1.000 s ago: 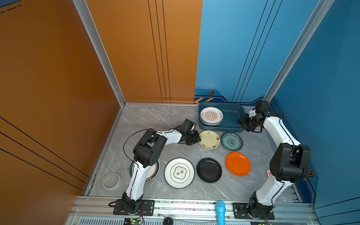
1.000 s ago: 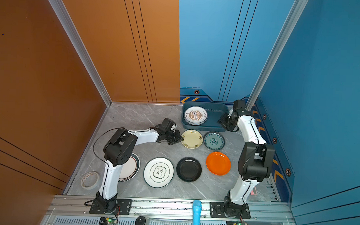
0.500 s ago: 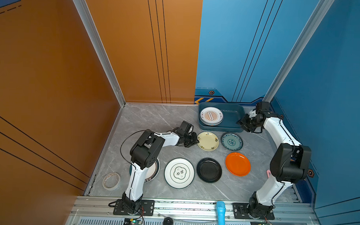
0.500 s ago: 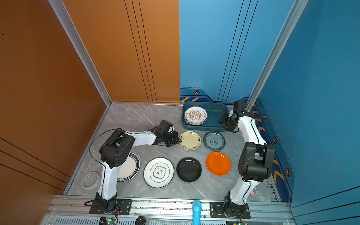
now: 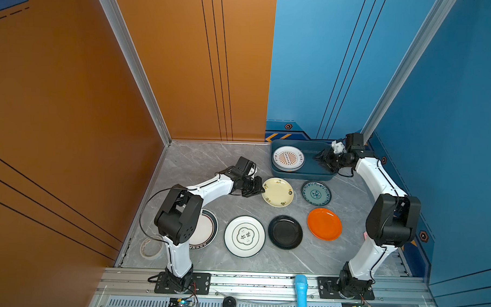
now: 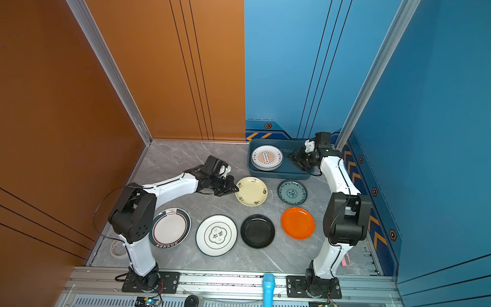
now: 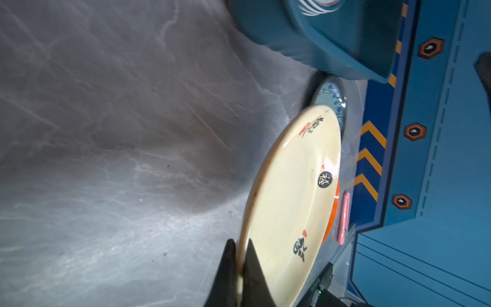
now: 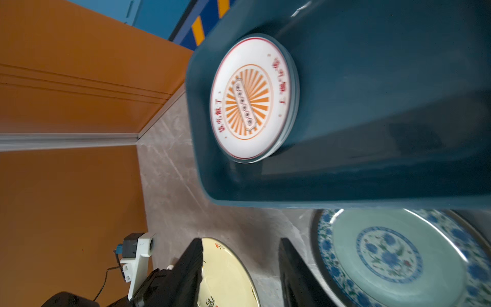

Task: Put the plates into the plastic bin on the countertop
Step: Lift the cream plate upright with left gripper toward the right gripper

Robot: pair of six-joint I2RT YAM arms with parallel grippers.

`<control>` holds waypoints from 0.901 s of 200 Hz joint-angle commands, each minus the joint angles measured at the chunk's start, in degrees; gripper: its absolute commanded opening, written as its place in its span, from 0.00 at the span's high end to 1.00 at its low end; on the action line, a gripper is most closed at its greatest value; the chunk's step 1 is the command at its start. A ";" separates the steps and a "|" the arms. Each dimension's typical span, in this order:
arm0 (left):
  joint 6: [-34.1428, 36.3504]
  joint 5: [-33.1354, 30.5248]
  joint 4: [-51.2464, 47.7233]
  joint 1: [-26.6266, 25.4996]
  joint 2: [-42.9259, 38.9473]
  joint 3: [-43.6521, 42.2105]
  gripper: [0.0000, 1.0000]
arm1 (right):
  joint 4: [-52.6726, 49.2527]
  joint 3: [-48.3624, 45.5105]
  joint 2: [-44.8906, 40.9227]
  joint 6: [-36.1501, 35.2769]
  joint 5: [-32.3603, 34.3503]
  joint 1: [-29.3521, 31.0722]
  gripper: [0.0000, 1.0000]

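Note:
My left gripper (image 5: 261, 188) is shut on the near rim of the cream plate (image 5: 278, 192); in the left wrist view its black fingertips (image 7: 228, 255) pinch that rim (image 7: 240, 255). The dark teal plastic bin (image 5: 302, 174) stands at the back right of the countertop (image 5: 210, 164). It holds a stack of plates topped by the orange sunburst plate (image 5: 287, 158). My right gripper (image 5: 318, 159) hangs open over the bin's right half, nothing between its fingers (image 8: 191, 265). The teal-patterned (image 5: 316, 193), orange (image 5: 324, 224), black (image 5: 285, 232), green-emblem (image 5: 244, 235) and dark-rimmed (image 6: 170, 227) plates lie on the countertop.
A tape roll (image 5: 151, 248) lies at the front left corner beside the left arm's base. A small pink object (image 6: 346, 259) lies by the right arm's base. The blue wall runs close behind the bin. The left arm's shoulder hides part of the dark-rimmed plate in a top view.
My left gripper has closed onto the cream plate's rim and is lifting it, and the plate has shifted slightly left. My right gripper's jaws have opened a little wider over the bin.

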 commanded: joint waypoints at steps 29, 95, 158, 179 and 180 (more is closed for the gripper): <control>1.35 5.21 -4.12 4.19 -3.31 6.96 1.00 | 7.67 7.20 5.35 0.87 -12.98 2.02 0.47; 0.65 6.10 -5.35 5.48 5.14 18.93 1.00 | 4.36 9.66 8.46 -1.92 -16.65 6.96 0.46; 1.11 9.07 -8.20 6.90 12.94 30.70 1.00 | 2.20 11.40 10.05 -2.54 -16.58 8.86 0.47; 0.97 9.82 -8.20 7.24 13.85 32.03 1.00 | 1.43 11.45 10.32 -2.97 -15.69 8.94 0.47; 0.99 9.84 -8.20 7.25 13.86 32.08 1.00 | 1.43 11.44 10.32 -2.98 -15.64 8.92 0.47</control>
